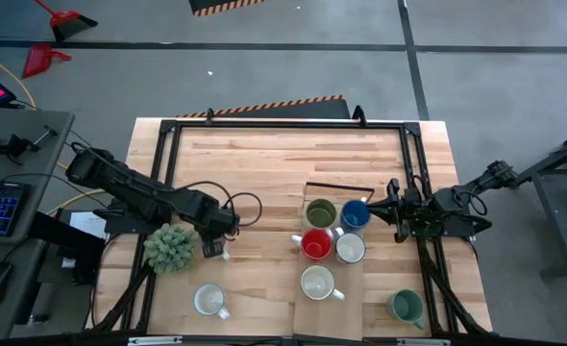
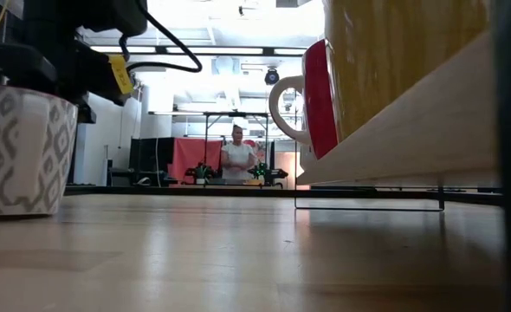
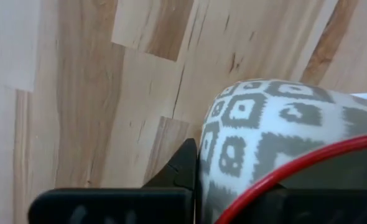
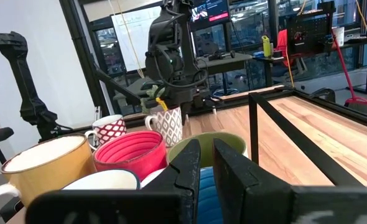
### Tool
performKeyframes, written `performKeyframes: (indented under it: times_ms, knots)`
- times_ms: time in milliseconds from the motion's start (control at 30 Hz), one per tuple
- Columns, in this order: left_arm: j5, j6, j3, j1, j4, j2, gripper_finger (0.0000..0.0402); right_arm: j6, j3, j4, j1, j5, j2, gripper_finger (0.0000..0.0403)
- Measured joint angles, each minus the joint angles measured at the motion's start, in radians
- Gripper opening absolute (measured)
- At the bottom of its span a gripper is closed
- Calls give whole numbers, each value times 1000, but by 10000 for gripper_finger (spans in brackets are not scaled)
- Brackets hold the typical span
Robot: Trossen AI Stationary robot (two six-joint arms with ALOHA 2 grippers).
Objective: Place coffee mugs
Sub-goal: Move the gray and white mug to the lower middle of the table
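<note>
A white mug with a grey pattern (image 3: 264, 124) stands on the table beside the green plant (image 1: 168, 248), and my left gripper (image 1: 213, 242) is shut on it from above. It also shows in the low view (image 2: 22, 147) and in the right wrist view (image 4: 169, 126). At centre right an olive mug (image 1: 320, 213), a blue mug (image 1: 356, 213), a red mug (image 1: 315, 244), a white mug (image 1: 349, 248) and a cream mug (image 1: 317, 283) stand close together. My right gripper (image 4: 205, 165) hovers level beside the blue mug, a narrow gap between its fingers, holding nothing. My left gripper comes at the patterned mug from above, pointing down, and has its wall near the rim (image 3: 211, 177). One finger (image 3: 182, 165) lies against the outside of the wall; the other is hidden. The mug stands upright with its base (image 2: 17, 212) on the table.
Another white mug (image 1: 209, 300) stands near the front left and a teal mug (image 1: 406, 308) at the front right. A black frame (image 1: 413, 173) runs round the tabletop. The cream mug rests on a raised wooden board (image 2: 394, 130). A person (image 2: 238, 156) stands far behind the table.
</note>
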Motion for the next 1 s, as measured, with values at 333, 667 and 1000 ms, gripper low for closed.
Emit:
performKeyframes:
  times_ms: [333,667,1000]
  knots:
    - [22,17,21,46,-10,0,8,0,0,0,0,0,0,30]
    - [-10,156,330,84,0,0,8,0,0,0,0,0,0,30]
    - [-132,230,751,-40,-27,112,8,0,0,0,0,0,0,30]
